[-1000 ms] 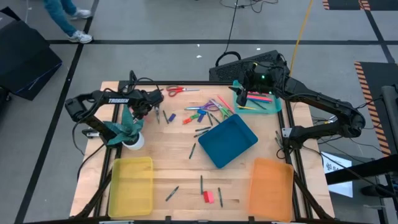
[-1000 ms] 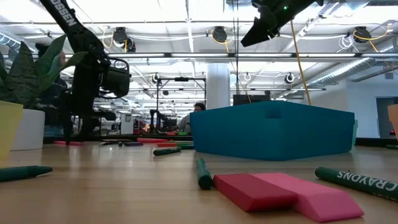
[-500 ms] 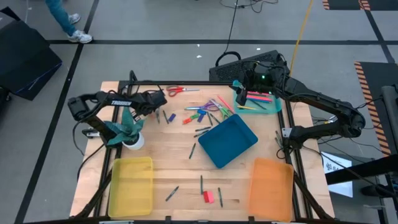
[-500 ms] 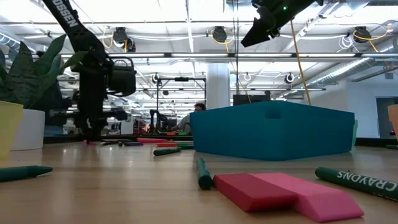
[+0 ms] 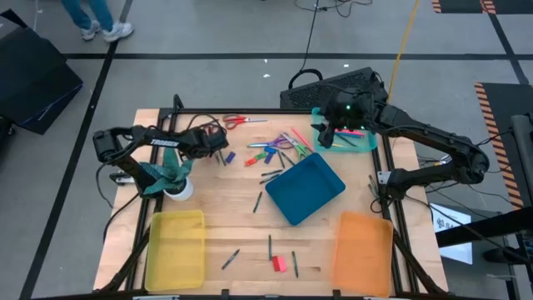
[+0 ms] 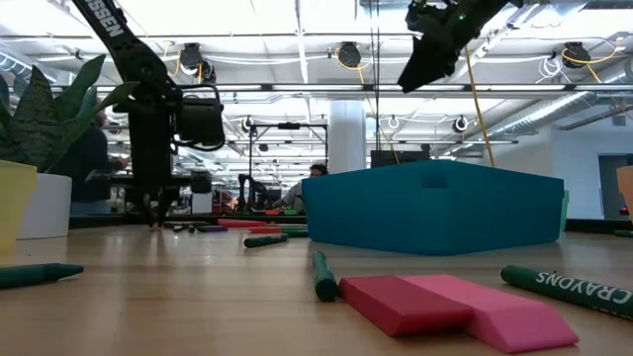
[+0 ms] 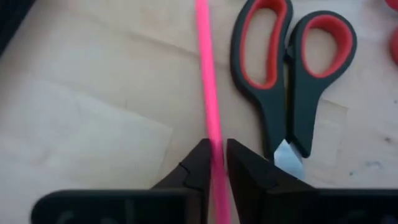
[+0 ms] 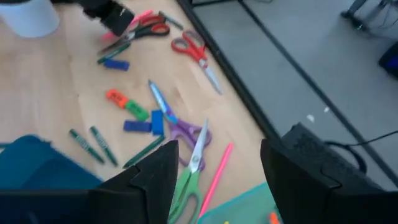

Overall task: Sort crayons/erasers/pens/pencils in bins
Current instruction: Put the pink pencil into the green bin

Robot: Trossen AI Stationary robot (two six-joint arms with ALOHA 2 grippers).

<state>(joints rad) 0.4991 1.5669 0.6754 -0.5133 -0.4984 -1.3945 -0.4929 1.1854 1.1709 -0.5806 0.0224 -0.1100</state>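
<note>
Erasers point(image 6: 450, 307), chunky red and pink blocks, lie near on the wood table point(image 5: 216, 225). Left gripper point(image 7: 214, 163) has its fingers either side of a thin pink stick point(image 7: 208, 93) beside plastic-handled scissors point(image 7: 292, 74). Right gripper point(image 8: 214, 168), spread wide, hovers over the far teal bin point(image 5: 366, 143).

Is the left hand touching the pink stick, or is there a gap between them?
A small gap. The left wrist view shows the left hand with both fingers slightly open around the pink stick that runs between them, beside the scissors.

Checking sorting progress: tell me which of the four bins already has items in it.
The translucent teal bin at the far right corner: pink and other sticks lie in it. The yellow bin, orange bin and dark blue bin look empty.
</note>
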